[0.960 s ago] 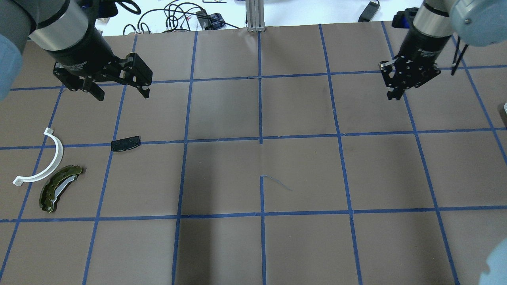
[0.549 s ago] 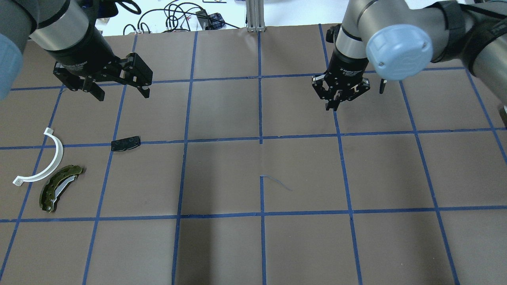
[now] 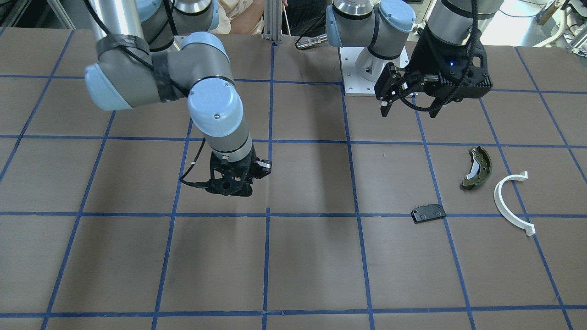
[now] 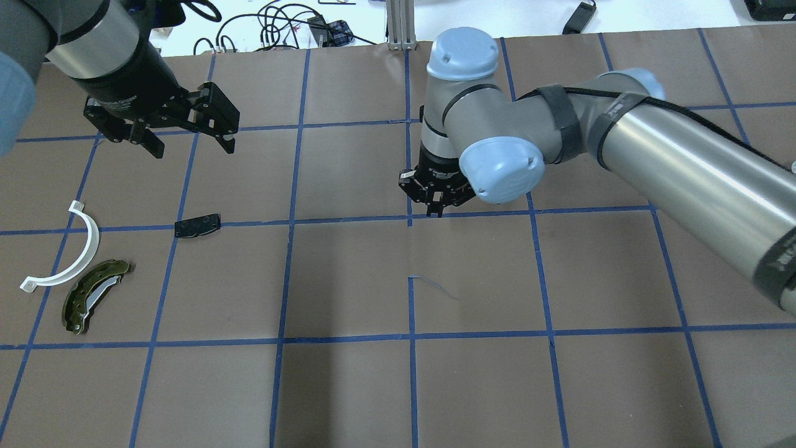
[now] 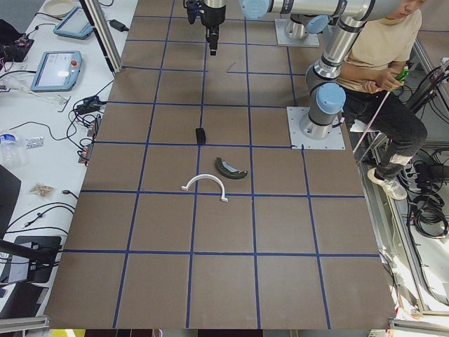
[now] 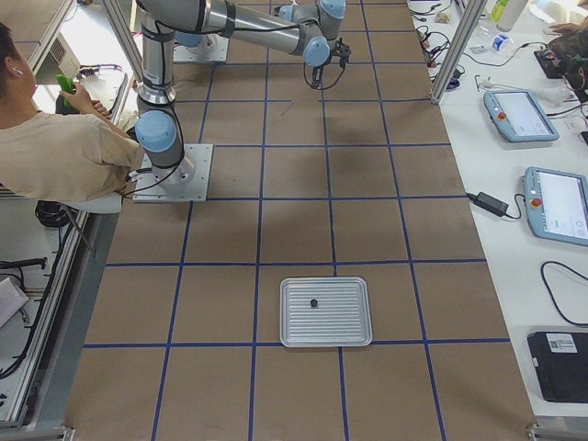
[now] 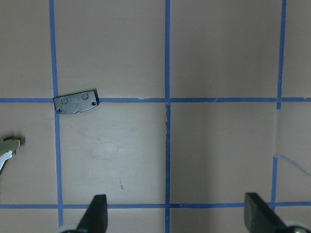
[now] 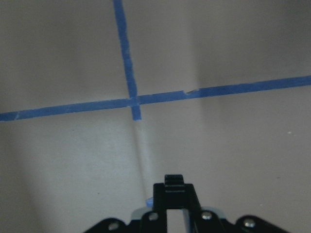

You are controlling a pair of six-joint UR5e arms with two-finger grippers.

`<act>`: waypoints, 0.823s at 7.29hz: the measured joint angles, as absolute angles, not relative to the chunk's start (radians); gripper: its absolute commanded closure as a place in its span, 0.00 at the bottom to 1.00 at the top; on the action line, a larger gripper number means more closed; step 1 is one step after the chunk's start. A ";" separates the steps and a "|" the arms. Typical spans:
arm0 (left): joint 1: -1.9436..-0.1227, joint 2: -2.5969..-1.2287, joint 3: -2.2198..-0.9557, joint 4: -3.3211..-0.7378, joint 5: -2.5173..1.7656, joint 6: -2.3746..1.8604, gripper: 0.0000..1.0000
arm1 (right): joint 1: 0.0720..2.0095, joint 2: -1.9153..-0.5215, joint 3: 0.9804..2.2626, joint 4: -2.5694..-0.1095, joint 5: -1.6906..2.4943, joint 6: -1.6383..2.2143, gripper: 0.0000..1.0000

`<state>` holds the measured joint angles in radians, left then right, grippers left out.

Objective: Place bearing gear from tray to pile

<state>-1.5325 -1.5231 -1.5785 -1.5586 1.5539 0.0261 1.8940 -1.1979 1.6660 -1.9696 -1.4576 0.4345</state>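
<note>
Small dark round bearing gear (image 6: 313,302) lies in the ribbed silver metal tray (image 6: 354,335), lower centre of the right-side view. Right gripper (image 4: 439,210), mid-frame overhead, has its fingers together; I cannot tell whether it grips anything. Left gripper (image 4: 193,149) is spread wide at upper left, probably leaving room at the pile: olive-green curved brake shoe (image 4: 93,295), white plastic half-ring (image 4: 74,255), flat black pad (image 4: 197,225)

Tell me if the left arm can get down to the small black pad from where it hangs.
Probably yes. The left gripper hangs open in the air, and the black pad lies flat on bare paper close by, apart from the other parts. Nothing stands between them; the right gripper is over the middle.
</note>
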 measured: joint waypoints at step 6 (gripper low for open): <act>-1.532 -1.523 -1.579 -1.559 1.554 0.026 0.00 | 2.055 -1.048 1.671 -2.148 -1.453 0.522 1.00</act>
<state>-1.5325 -1.5233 -1.5787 -1.5585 1.5539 0.0261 2.0548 -1.0476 1.6710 -2.1482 -1.4531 0.5221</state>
